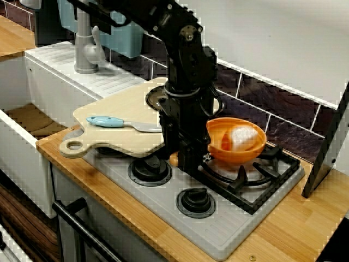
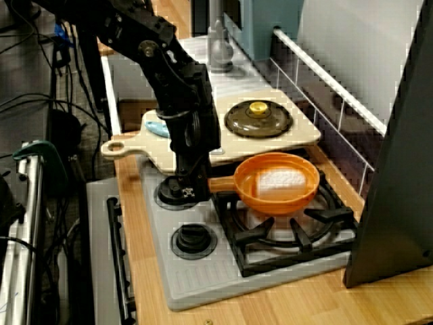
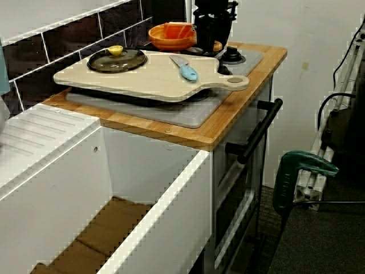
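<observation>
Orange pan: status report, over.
End effector low at pan handle, grip unclear. Orange pan on burner grate, white block inside. Cutting board close behind pan.

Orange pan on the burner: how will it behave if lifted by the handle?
Probably light, stiff plastic: the orange pan looks thin-walled and glossy. Held by its side handle, the bowl may droop, its weight sitting off to one side. The white lump inside looks loose and may slide if the pan tilts.
</observation>
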